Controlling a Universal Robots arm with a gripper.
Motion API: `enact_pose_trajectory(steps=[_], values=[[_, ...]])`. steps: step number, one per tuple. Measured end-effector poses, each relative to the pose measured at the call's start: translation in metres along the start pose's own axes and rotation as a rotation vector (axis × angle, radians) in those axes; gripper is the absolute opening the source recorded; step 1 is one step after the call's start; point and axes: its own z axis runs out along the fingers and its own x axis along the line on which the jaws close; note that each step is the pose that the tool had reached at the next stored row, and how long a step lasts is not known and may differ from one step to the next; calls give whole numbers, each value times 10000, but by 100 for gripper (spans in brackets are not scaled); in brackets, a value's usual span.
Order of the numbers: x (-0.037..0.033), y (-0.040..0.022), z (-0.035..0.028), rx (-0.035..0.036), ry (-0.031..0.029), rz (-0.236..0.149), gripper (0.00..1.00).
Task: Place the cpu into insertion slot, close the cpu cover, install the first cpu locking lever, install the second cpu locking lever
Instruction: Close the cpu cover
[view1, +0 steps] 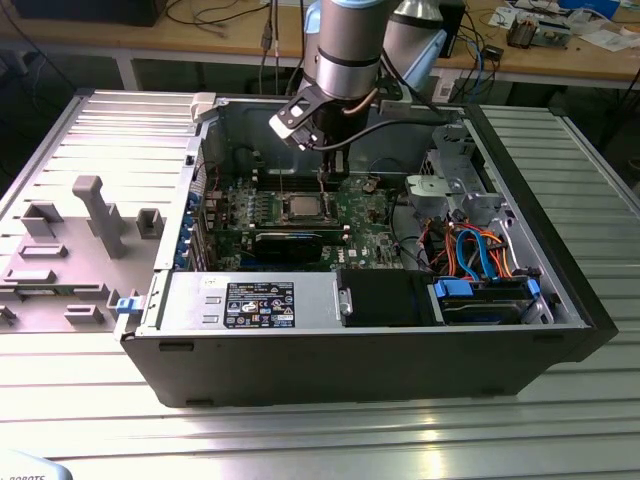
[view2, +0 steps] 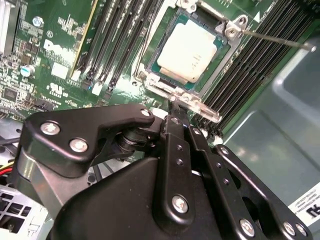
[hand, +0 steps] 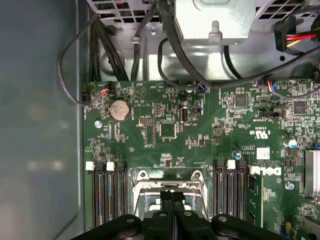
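The cpu (view2: 190, 52) lies flat in the insertion slot (hand: 150, 186) on the green motherboard, its silvery-tan top facing up. The cpu cover (view2: 161, 85), a thin metal frame, lies down around the chip. A thin wire locking lever (view2: 275, 38) runs out from one socket corner over the memory slots. My gripper (view2: 172, 104) is shut, and its tip rests at the cover's edge tab beside the chip. In the first wrist view the gripper (hand: 172, 194) stands over the socket's rim. In the exterior view the gripper (view1: 324, 172) hangs just behind the cpu (view1: 303, 207).
Black memory slots (view2: 120, 45) flank the socket on both sides. A black card (view1: 288, 243) stands in front of the socket. The drive cage with blue and orange cables (view1: 480, 250) fills the case's right, and case walls close in all round. A grey fixture plate (view1: 80, 230) lies outside, to the exterior view's left.
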Motion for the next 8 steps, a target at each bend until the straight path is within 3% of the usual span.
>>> enact_pose_trajectory(steps=[8], values=[[-1, -78, 26, 0, 1, 0, 11]])
